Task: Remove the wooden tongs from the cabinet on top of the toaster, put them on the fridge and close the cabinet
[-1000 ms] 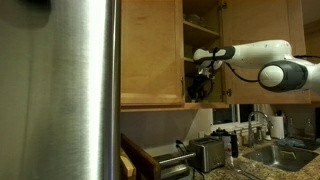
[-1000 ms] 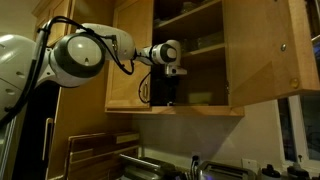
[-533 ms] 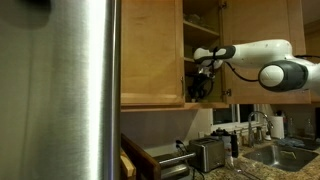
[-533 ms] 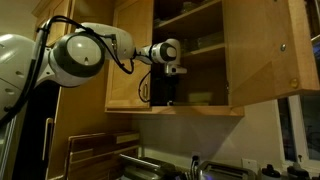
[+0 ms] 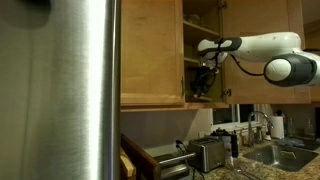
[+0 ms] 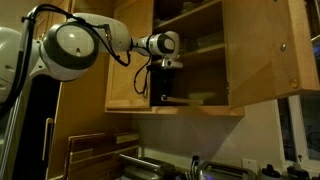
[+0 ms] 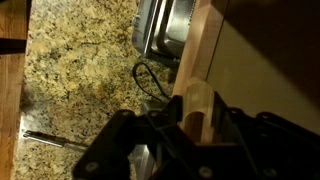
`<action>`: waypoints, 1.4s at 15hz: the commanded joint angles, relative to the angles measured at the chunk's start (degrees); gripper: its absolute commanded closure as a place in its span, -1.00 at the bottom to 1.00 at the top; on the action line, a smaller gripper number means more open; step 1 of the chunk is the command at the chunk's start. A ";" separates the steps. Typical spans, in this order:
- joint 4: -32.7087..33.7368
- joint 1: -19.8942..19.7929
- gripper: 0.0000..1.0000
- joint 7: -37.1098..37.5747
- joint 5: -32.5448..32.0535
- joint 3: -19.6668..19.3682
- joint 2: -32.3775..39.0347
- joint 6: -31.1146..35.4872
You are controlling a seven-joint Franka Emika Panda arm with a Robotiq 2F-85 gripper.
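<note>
In an exterior view the pincer hangs inside the open cabinet, right of the fridge. In an exterior view it's over the bottom shelf. Wrist view: it pinches the wooden tongs above the toaster.

You were working in a home kitchen. A honey-coloured wooden wall cabinet hung above a speckled granite countertop, and a tall stainless-steel fridge filled one side of the view. A small silver toaster sat on the counter near a sink with a curved faucet (all of it dimly and warmly lit).
</note>
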 commanded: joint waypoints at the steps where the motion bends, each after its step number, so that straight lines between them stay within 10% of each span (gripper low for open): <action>1: -9.14 -0.17 0.71 4.42 1.67 -0.36 -6.99 -1.30; 21: -49.11 0.59 0.72 17.76 4.13 -2.10 -23.50 17.23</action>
